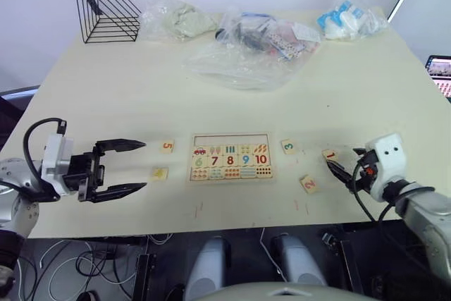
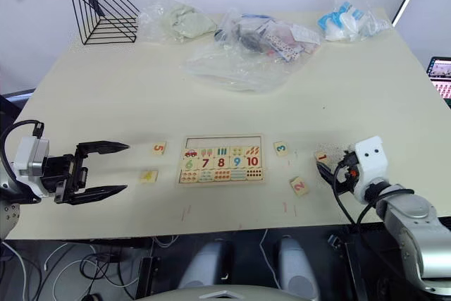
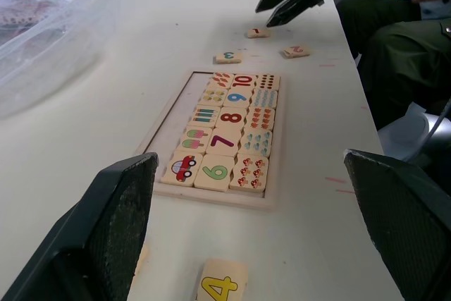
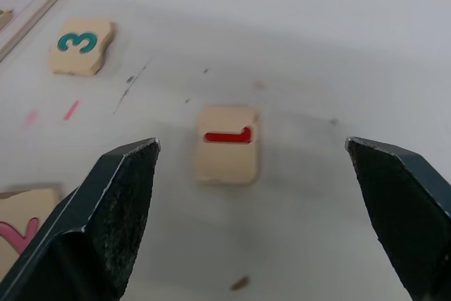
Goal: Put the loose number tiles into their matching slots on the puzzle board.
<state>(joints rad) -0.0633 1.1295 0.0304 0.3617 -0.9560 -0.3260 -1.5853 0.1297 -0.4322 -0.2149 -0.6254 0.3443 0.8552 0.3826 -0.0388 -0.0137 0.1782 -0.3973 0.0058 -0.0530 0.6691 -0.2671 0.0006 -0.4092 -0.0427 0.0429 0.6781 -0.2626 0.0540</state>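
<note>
Jaws of both grippers gape empty, right gripper (image 4: 250, 167) straddling tile 1 (image 4: 227, 144).

The puzzle board (image 1: 230, 156) lies in the middle of the table's (image 1: 106, 89) near half. At its 9 o'clock are tile 5 (image 1: 167, 146) and, nearer the edge, tile 4 (image 1: 160, 173). At its 3 o'clock are tile 3 (image 1: 288, 146) and then tile 1 (image 1: 329, 154). Tile 2 (image 1: 308, 184) is at 4 o'clock. The empty slots (image 1: 230, 139) run along the board's far side. Plastic bags (image 1: 246, 51) and a wire rack (image 1: 106, 8) sit far off at 12 and 11 o'clock.
</note>
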